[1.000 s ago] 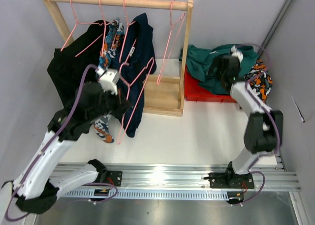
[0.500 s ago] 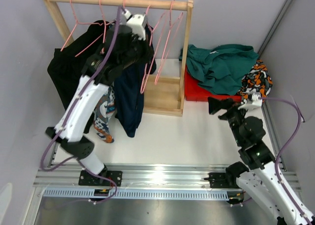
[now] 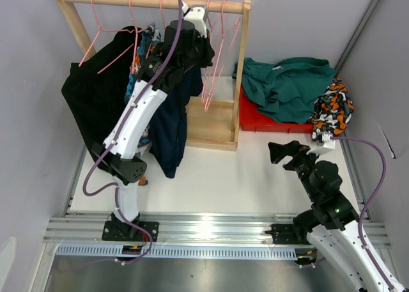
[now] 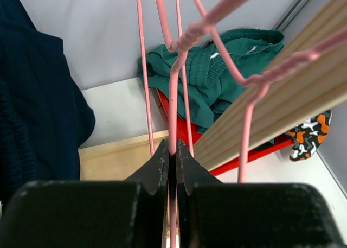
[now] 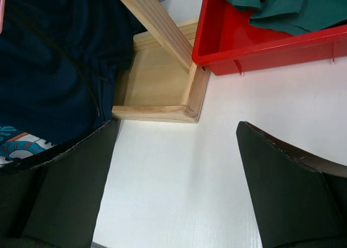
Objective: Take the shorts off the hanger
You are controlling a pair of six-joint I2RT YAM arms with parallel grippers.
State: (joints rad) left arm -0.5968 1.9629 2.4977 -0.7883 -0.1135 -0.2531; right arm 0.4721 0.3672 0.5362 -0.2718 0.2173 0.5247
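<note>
My left gripper [image 3: 206, 38] is up at the wooden rail [image 3: 153, 0] and shut on the wire of an empty pink hanger [image 4: 172, 104]. The navy shorts [image 3: 169, 122] hang just left of it, also in the left wrist view [image 4: 32, 112]. The black shorts [image 3: 96, 100] and the blue-orange-white patterned shorts [image 3: 138, 65] hang further left. The teal green shorts [image 3: 287, 81] lie in the red bin [image 3: 262, 121]. The black-orange-white patterned shorts [image 3: 332, 110] lie at its right end. My right gripper [image 3: 284, 153] is open and empty over the white table [image 5: 178, 126].
The wooden rack's base [image 5: 157, 90] and right post [image 3: 241, 68] stand between the hanging shorts and the red bin [image 5: 244, 47]. Several pink hangers [image 3: 220, 43] crowd the rail's right end. Grey walls close in on three sides.
My left arm rose from low in front of the rack to the rail, then slid right with the pink hanger. My right arm drew back from the bin to over the table.
</note>
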